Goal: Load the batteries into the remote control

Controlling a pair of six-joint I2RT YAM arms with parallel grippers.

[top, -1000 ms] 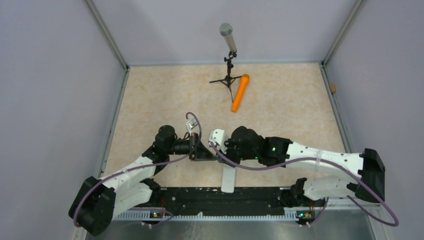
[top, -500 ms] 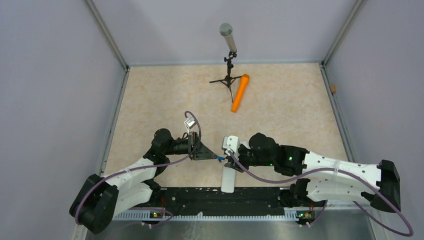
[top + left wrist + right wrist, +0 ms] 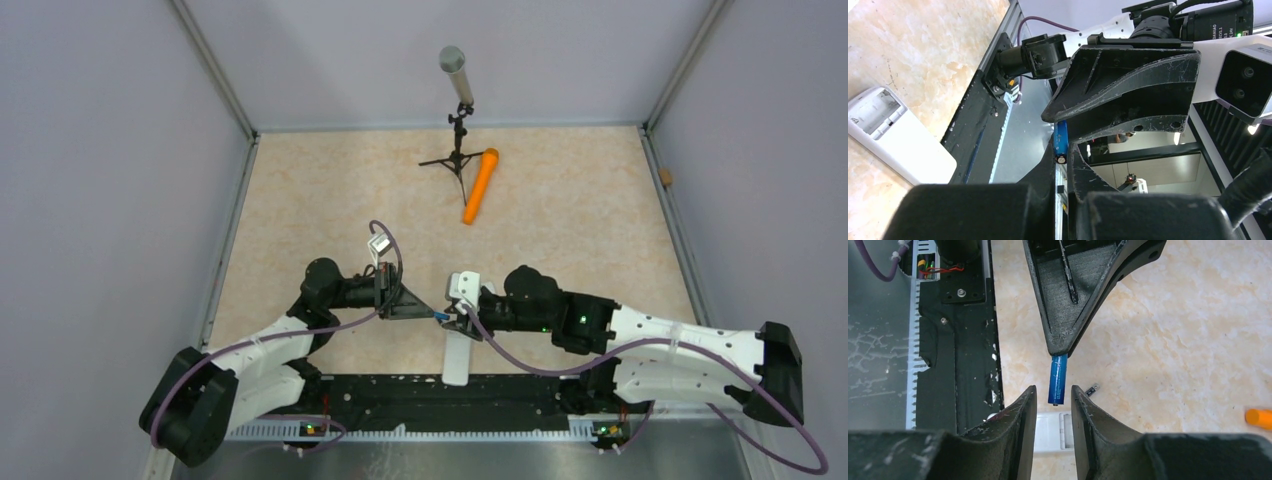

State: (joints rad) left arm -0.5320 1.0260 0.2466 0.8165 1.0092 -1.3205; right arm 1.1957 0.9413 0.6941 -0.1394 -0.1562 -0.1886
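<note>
At the near middle of the table, the two arms meet tip to tip high above the remote control (image 3: pixel 456 362), which lies face down with its battery bay uncovered and its near end touching the black rail (image 3: pixel 400 392) that carries the arm bases. The left gripper (image 3: pixel 432 314) is pinched tight on one end of a small blue battery (image 3: pixel 1058 379), so the cell sticks straight out from its fingertips. The right gripper (image 3: pixel 1053 390) faces it with its jaws partly apart, and the battery's free end sits between the two fingertips with a thin gap showing on either side, so it does not appear to grip. The table (image 3: pixel 330 200) is a pale beige marbled surface, enclosed by plain lilac-grey walls on three sides. At the back stands a grey microphone (image 3: pixel 453 66) on a black tripod, with a long orange cylinder (image 3: pixel 480 186) lying just beside it.
</note>
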